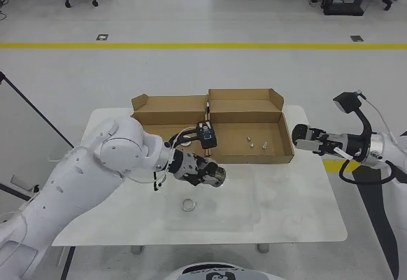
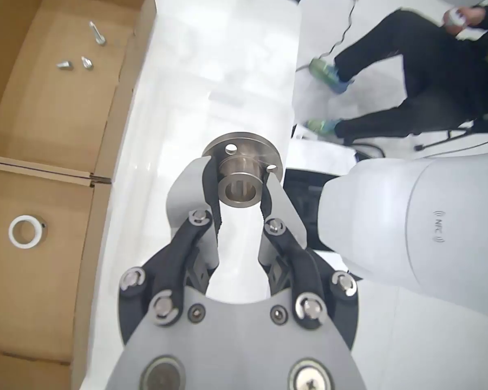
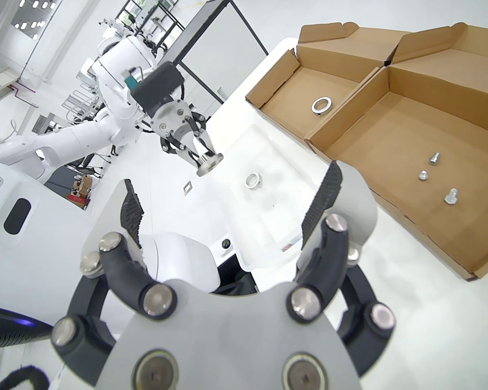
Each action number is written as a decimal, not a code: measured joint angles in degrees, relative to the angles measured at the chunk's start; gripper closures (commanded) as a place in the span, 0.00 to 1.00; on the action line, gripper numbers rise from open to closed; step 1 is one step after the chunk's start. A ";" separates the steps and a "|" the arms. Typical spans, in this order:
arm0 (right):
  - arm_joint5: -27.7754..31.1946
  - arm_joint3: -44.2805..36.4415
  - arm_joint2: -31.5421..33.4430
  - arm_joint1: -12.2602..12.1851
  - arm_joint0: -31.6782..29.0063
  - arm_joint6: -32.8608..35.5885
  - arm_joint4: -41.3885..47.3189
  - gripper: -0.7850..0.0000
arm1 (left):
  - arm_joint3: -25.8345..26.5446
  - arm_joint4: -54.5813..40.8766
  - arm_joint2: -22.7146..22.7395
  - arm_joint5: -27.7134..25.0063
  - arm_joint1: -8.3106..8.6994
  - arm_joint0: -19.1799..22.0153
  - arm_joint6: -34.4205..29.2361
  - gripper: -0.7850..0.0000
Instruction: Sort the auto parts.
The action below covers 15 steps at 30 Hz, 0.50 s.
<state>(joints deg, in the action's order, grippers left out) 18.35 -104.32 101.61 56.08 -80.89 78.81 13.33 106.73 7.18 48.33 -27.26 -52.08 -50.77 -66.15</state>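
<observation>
The left gripper (image 2: 239,183) is clamped on the neck of a metal flanged hub (image 2: 244,151), holding it above the middle of the white table (image 1: 294,203) – just on the near side of the boxes. A loose metal ring (image 1: 188,205) lies on the table nearer still, slightly to the left. On the far side stand two open cardboard boxes, touching side by side: the left box (image 1: 163,112) holds a white ring (image 2: 25,232), the right box (image 1: 245,112) three bolts (image 3: 434,159). The right gripper (image 1: 298,137) hangs with its fingers spread wide and nothing between them – just beside the right box's right wall.
</observation>
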 measured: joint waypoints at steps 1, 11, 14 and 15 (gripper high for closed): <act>0.00 0.00 0.00 0.00 0.00 0.00 0.00 0.00 | 0.48 -1.82 2.44 -1.64 0.59 -2.13 2.29 1.00; 0.00 0.00 0.00 0.00 0.00 0.00 0.00 0.00 | 1.40 -16.86 10.84 -21.13 2.09 -11.52 14.67 1.00; 0.00 0.00 0.00 0.00 0.00 0.00 0.00 0.00 | 1.32 -21.18 10.84 -27.52 1.93 -11.74 17.05 1.00; 0.00 0.00 0.00 0.00 0.00 0.00 0.00 0.00 | 1.35 -21.93 10.76 -28.85 1.92 -11.64 17.91 1.00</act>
<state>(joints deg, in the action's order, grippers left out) 18.35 -104.32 101.61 56.08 -80.89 78.81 13.33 108.08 -14.75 59.08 -56.11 -50.16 -62.41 -48.24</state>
